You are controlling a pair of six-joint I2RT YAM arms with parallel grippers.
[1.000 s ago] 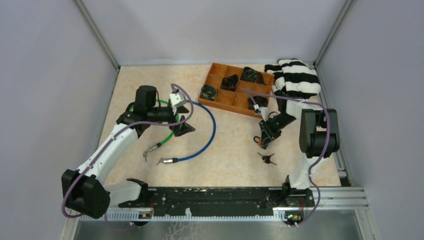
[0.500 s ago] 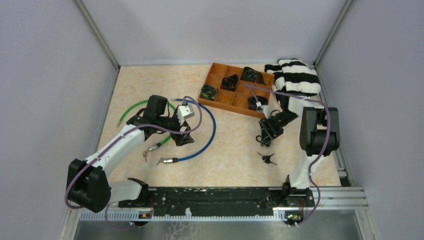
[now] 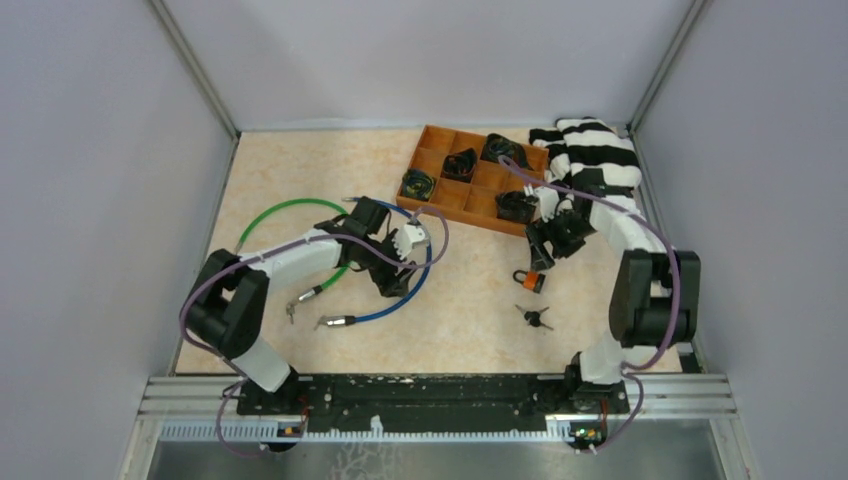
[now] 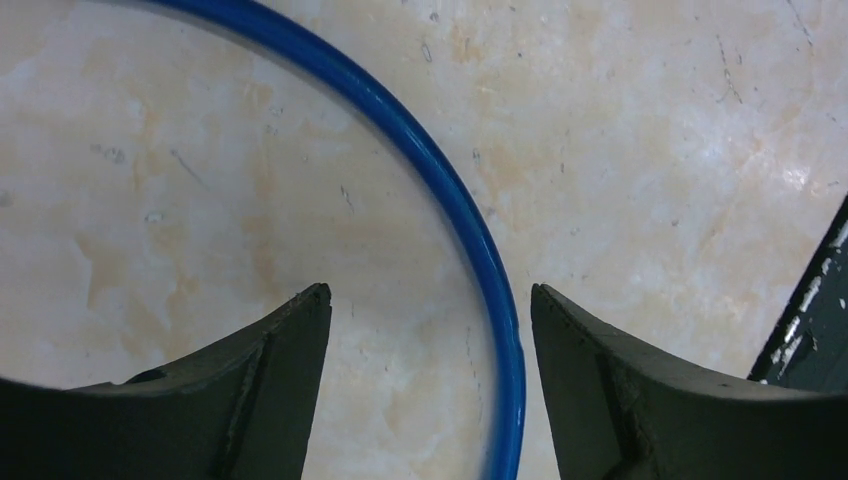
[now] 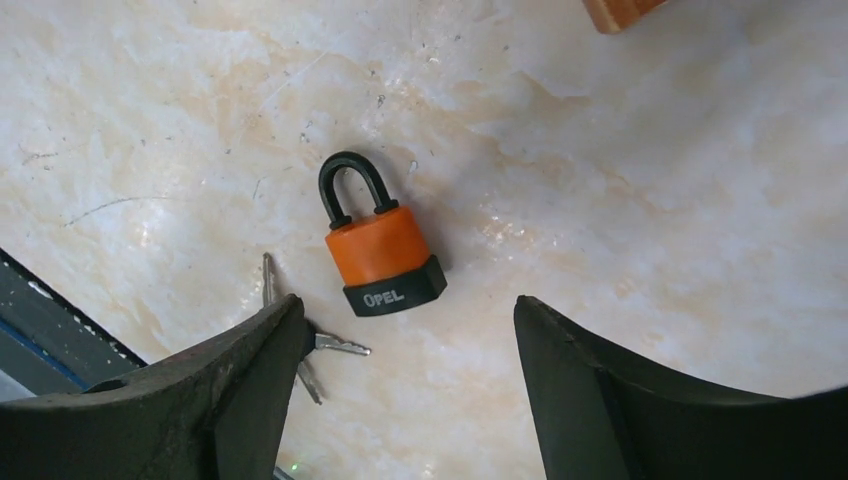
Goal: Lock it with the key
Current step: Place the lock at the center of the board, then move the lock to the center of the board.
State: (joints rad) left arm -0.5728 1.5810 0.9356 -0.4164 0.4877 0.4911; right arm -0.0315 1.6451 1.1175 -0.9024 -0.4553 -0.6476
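An orange padlock with a black base and a black shackle lies flat on the table, also seen from above. A bunch of keys lies just in front of it, partly hidden behind one finger in the right wrist view. My right gripper hovers open above the padlock and keys, touching neither; from above it sits just behind the padlock. My left gripper is open, low over the table, with the blue cable running between its fingers; from above it is left of centre.
An orange compartment tray holding dark items stands at the back, and a black-and-white striped cloth lies at the back right. The blue cable and a green cable loop on the left, their metal ends nearer the front.
My right gripper has opened and drawn back toward the tray, leaving the padlock on the table. My left arm has swung right and down over the blue cable.
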